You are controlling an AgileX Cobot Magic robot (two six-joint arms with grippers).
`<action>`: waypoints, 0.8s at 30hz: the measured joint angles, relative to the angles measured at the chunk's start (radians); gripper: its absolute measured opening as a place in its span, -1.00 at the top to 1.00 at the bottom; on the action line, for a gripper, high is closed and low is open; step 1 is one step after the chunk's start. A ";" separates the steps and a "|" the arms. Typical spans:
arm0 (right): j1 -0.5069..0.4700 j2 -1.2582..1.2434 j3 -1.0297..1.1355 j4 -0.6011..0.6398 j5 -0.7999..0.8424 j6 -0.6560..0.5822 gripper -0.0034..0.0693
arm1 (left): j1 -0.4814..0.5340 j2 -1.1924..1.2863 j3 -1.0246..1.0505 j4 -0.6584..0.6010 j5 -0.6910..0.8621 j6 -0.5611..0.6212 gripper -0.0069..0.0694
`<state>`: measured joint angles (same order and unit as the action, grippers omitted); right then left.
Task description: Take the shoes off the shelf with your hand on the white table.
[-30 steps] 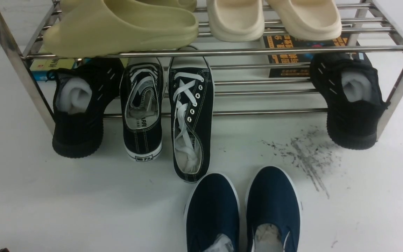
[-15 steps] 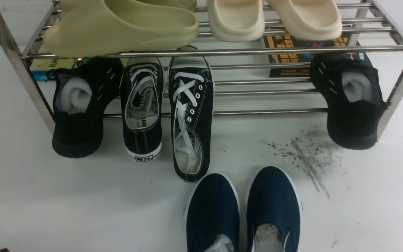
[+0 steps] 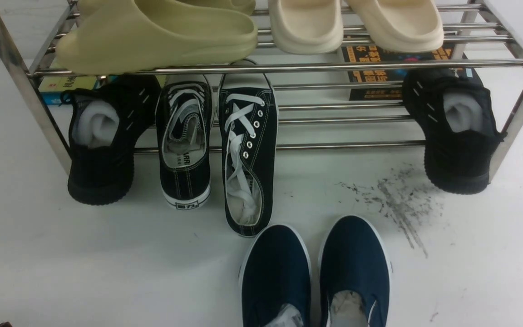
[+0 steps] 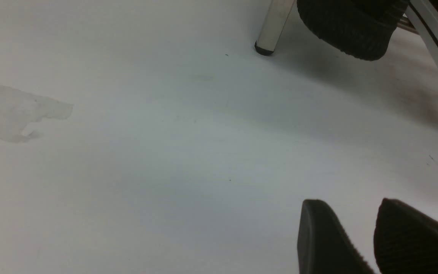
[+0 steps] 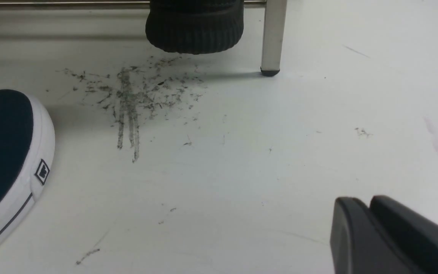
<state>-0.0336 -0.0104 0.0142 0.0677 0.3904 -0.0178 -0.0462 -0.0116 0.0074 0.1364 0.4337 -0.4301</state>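
Shoes (image 3: 315,272), the navy slip-on pair, stand side by side on the white table (image 3: 84,263), in front of the chrome shelf (image 3: 288,68) and apart from it, beside the grey scuff marks (image 3: 397,204). Left claw (image 4: 371,236) hangs over bare table, fingers slightly parted, gripping nothing. Right claw (image 5: 369,228) sits beside the shoes, fingers nearly together, empty.

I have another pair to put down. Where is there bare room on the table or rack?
Bare white table left of the navy slip-ons, and right of them past the scuff marks. On the shelf, the lower bars between the lace-up sneakers and the right black knit sneaker are open. The top tier is crowded with slides.
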 joint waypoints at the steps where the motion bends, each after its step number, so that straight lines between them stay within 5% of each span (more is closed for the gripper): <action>1: 0.000 0.000 0.000 0.000 0.000 0.000 0.68 | 0.000 0.000 0.000 0.000 0.000 0.000 0.18; 24: -0.001 0.000 0.000 0.000 0.000 0.000 0.64 | 0.000 0.000 0.000 0.000 0.000 0.000 0.18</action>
<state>-0.0349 -0.0104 0.0142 0.0677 0.3904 -0.0178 -0.0462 -0.0116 0.0074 0.1364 0.4337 -0.4301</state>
